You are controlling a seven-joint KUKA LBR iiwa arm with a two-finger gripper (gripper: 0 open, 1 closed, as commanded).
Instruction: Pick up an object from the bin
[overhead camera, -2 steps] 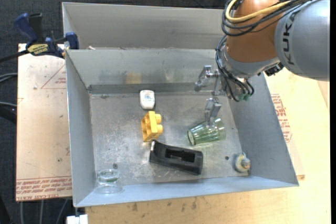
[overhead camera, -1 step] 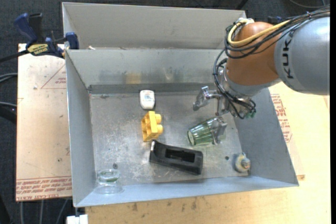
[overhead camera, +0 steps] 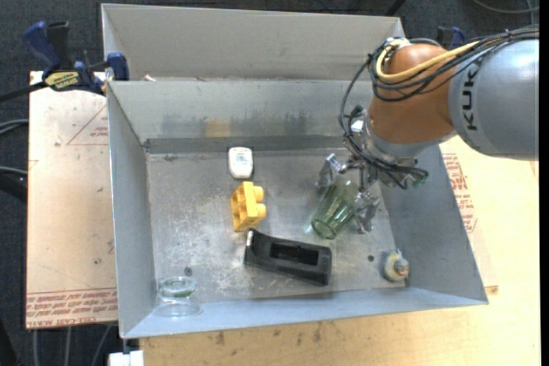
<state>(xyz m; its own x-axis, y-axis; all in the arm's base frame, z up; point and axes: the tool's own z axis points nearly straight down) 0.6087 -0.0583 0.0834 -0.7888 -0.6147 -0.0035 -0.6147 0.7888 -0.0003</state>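
My gripper (overhead camera: 349, 191) is low in the right half of the bin, under the orange wrist cover. Its two fingers stand apart, one at the upper left (overhead camera: 329, 170) and one at the lower right (overhead camera: 368, 213). Between them lies a green see-through cup (overhead camera: 332, 215), tilted, with its mouth towards the front left. The cup rests on the bin floor. A black oblong holder (overhead camera: 287, 258) lies just to the front left of the cup. A small round grey and tan knob (overhead camera: 395, 267) sits to the front right.
A yellow toy block (overhead camera: 247, 206) and a small white box (overhead camera: 241, 161) lie in the middle of the bin. A clear glass (overhead camera: 176, 291) stands in the front left corner. The bin's right wall slopes close beside the arm.
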